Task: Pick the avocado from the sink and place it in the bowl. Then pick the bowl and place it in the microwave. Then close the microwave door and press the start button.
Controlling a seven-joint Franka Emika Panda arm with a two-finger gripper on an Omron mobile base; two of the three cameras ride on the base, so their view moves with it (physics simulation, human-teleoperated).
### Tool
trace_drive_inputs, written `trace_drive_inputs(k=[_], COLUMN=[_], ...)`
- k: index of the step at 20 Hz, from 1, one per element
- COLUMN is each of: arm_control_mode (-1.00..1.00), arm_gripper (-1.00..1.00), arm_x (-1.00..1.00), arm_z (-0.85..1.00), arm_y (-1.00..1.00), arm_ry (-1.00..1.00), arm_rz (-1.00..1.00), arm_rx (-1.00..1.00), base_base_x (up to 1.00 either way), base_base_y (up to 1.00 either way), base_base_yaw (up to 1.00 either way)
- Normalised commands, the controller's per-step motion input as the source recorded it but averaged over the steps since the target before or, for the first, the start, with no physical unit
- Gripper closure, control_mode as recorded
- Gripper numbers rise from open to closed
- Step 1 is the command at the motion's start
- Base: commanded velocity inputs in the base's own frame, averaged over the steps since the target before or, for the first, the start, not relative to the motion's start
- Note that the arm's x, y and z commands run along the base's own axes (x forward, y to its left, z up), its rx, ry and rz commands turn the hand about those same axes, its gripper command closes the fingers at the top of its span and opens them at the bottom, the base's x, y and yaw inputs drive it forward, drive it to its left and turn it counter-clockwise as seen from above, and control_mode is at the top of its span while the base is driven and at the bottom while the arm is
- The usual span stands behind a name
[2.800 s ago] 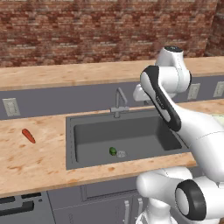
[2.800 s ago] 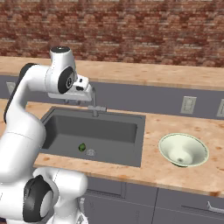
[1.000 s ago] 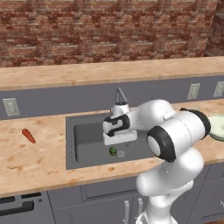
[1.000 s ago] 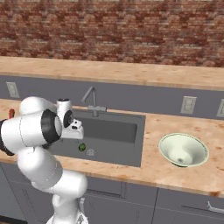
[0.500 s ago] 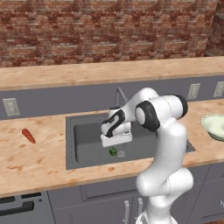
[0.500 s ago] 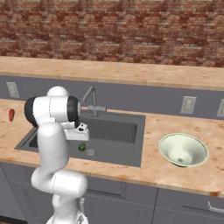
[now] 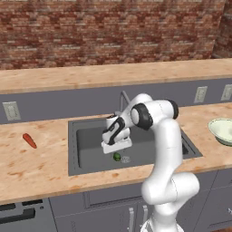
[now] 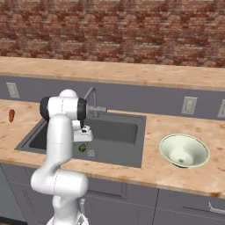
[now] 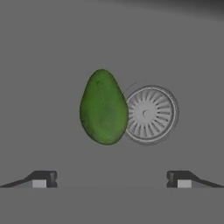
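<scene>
The dark green avocado (image 9: pixel 103 108) lies on the floor of the dark grey sink (image 7: pixel 88 140), touching the round metal drain (image 9: pixel 150 113); it also shows as a small green spot (image 7: pixel 117 157) (image 8: pixel 82 148). My gripper (image 9: pixel 111 179) hangs open straight above it, fingertips (image 9: pixel 41 179) spread wide and apart from the fruit. From the base views the hand (image 7: pixel 116 144) (image 8: pixel 82 135) sits low inside the basin, just over the avocado. The cream-white bowl (image 8: pixel 183 150) (image 7: pixel 222 130) stands on the counter right of the sink.
A grey faucet (image 8: pixel 91 101) rises at the sink's back edge. An orange-red carrot (image 7: pixel 29 140) (image 8: pixel 11 115) lies on the wooden counter left of the sink. Wall outlets (image 8: pixel 189 105) and a brick wall stand behind.
The arm has swung down from above the counter into the sink, and the hand has settled lower over the avocado. Avocado, bowl and carrot have stayed in place.
</scene>
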Motion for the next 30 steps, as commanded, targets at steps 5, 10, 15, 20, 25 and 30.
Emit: trace_drive_inputs(k=[5,10,15,20,25,30], arm_control_mode=[-1.00,-1.00,-1.00,-1.00,-1.00,-1.00], arm_gripper=[-1.00,-1.00,-1.00,-1.00,-1.00,-1.00], arm_x=[0.58,0.52,0.28,-0.06,-0.27,-0.29], arm_z=[-0.55,-0.59,-0.48,-0.16,-0.10,-0.07], arm_y=[0.00,0.00,0.00,0.00,0.00,0.00], arm_ry=[0.00,0.00,0.00,0.00,0.00,0.00], arm_rz=[0.00,0.00,0.00,0.00,0.00,0.00], arm_rx=[0.00,0.00,0.00,0.00,0.00,0.00], base_base_x=[0.00,0.00,0.00,0.00,0.00,0.00], base_base_y=[0.00,0.00,0.00,0.00,0.00,0.00], base_base_yaw=[0.00,0.00,0.00,0.00,0.00,0.00])
